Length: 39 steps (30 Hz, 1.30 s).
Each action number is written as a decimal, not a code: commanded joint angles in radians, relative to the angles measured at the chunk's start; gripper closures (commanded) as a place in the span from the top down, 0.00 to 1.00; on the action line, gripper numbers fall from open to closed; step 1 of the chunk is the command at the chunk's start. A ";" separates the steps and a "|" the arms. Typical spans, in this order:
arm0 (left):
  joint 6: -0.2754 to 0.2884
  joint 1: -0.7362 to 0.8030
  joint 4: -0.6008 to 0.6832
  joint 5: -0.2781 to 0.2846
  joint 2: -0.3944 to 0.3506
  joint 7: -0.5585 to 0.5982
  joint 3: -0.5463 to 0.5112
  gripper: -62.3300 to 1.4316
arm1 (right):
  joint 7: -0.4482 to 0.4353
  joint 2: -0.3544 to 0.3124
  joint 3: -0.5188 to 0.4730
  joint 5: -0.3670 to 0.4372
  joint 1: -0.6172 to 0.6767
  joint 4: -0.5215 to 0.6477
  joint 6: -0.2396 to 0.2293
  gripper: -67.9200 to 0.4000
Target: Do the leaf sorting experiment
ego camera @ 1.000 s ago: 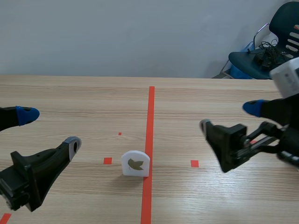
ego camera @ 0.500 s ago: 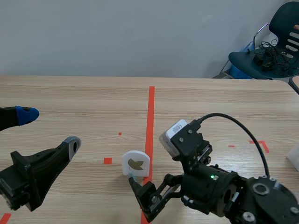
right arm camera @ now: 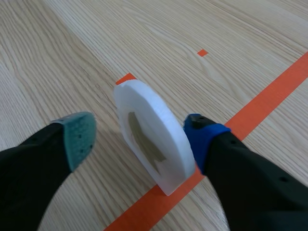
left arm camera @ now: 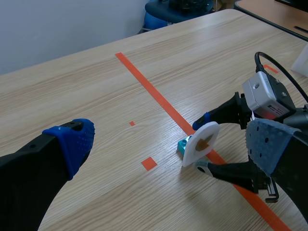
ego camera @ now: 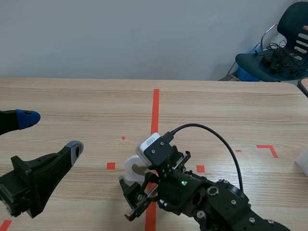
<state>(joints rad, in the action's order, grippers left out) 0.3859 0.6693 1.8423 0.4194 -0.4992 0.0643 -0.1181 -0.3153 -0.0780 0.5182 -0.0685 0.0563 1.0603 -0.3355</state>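
Observation:
A small white arch-shaped tile [ego camera: 130, 167] with a brown leaf picture stands upright on the table, beside the orange centre line. My right gripper [ego camera: 134, 176] has come in from the right and straddles it. In the right wrist view the tile [right arm camera: 149, 134] stands between the fingers, the blue pad [right arm camera: 202, 132] right against its back and the grey-green pad [right arm camera: 79, 137] a gap away from its leaf face. The left wrist view shows the tile [left arm camera: 202, 143] ahead of my left gripper [left arm camera: 171, 144]. That gripper [ego camera: 52, 133] hangs open at the left, holding nothing.
The orange tape line [ego camera: 155, 115] runs down the table's middle, with small orange squares on either side. A white object [ego camera: 304, 162] sits at the right table edge. A dark chair [ego camera: 284, 43] with cables stands beyond the far right corner.
My right arm swung from the right side to the centre and came down around the leaf tile, its fingers drawing closer together. The left arm has not moved.

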 commanded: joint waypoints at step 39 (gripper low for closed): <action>0.002 -0.008 0.004 0.010 0.003 0.015 0.000 1.00 | 0.094 -0.101 -0.701 0.232 0.271 0.325 0.036 0.07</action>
<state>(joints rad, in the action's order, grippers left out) 0.3859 0.6670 1.8423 0.4194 -0.4992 0.0643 -0.1181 -0.1989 -0.1589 -0.1951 0.1547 0.3557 1.3930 -0.2989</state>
